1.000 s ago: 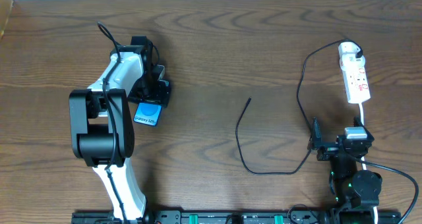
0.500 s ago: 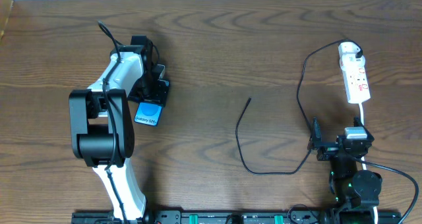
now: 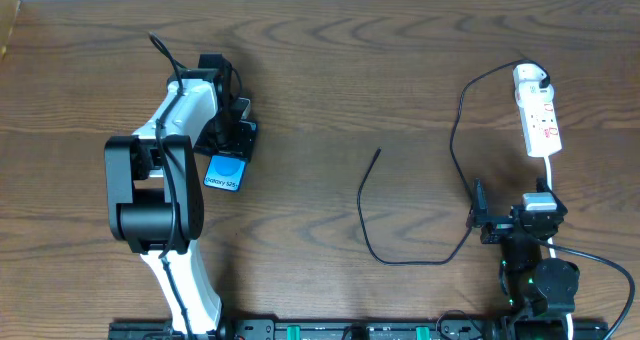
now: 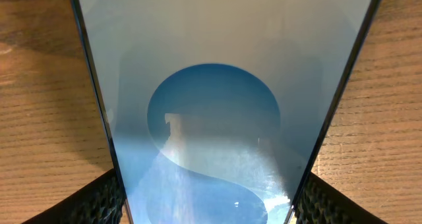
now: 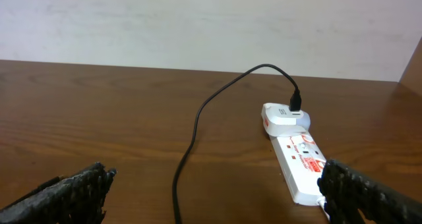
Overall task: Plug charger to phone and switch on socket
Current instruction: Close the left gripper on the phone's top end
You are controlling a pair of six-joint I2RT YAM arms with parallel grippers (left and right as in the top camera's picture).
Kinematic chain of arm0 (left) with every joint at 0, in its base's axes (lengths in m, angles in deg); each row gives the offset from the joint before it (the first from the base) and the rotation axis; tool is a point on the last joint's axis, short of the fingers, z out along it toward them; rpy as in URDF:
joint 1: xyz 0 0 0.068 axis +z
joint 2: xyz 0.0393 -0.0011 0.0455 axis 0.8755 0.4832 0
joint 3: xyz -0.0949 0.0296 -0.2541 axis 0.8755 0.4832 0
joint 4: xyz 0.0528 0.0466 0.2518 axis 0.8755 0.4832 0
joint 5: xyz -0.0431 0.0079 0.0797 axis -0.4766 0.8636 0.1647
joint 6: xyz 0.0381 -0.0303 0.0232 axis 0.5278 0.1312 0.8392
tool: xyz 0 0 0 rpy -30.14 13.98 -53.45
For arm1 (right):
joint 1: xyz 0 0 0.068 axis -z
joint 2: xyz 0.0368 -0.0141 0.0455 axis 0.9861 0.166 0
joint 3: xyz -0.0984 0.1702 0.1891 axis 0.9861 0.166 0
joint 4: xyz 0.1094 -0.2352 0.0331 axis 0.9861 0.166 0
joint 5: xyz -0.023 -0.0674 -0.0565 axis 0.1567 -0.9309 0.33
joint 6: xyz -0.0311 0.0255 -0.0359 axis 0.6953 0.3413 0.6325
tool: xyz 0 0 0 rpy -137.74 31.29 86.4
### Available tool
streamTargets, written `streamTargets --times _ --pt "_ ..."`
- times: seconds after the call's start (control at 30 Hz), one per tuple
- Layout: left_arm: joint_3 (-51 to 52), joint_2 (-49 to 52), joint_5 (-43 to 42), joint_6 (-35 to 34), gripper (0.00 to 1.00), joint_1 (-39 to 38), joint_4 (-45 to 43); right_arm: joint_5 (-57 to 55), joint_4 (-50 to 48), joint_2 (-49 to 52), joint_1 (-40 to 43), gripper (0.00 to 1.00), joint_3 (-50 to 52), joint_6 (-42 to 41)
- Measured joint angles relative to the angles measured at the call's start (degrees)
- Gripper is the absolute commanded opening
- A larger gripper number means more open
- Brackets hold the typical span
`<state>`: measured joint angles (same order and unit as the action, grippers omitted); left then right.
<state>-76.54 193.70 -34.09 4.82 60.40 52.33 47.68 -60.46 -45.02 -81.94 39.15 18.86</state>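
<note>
Phone (image 3: 224, 172): is being gripped by its two long edges between the padded fingers (image 4: 99, 199) of the left gripper (image 3: 233, 145), which is closed on it with a wide gap. It is lying screen up, far to the left of the power strip (image 3: 541, 120). Whether it is resting on the table (image 3: 330, 60) or being raised cannot be told. Judged purpose: the phone is being steadied so that its port can be met by the plug.

Charger: the adapter (image 3: 531, 77) is sitting in the far end of the power strip, so the mains side is judged done. The charger cable (image 3: 455, 130) is looping away to the strip's left. The plug tip (image 3: 378, 152) is lying free, between strip and phone, and is not being touched by either gripper.

Right gripper (image 5: 217, 197): is being held wide with nothing between its fingers, just at the near end of the strip and facing it. Judged purpose: cable and red switches (image 5: 305, 147) are both being left within reach. Whether the switches are on or off cannot be told.
</note>
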Motion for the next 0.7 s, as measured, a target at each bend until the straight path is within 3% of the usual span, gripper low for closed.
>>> streamTargets --times 0.57,0.7 --pt "0.0 -0.5 0.2 0.0 0.07 0.0 -0.2 0.0 0.0 0.0 0.0 0.99 0.0 0.0" --pt "0.0 -4.6 0.7 0.0 0.07 0.0 -0.1 0.0 0.0 0.0 0.0 0.99 0.0 0.0"
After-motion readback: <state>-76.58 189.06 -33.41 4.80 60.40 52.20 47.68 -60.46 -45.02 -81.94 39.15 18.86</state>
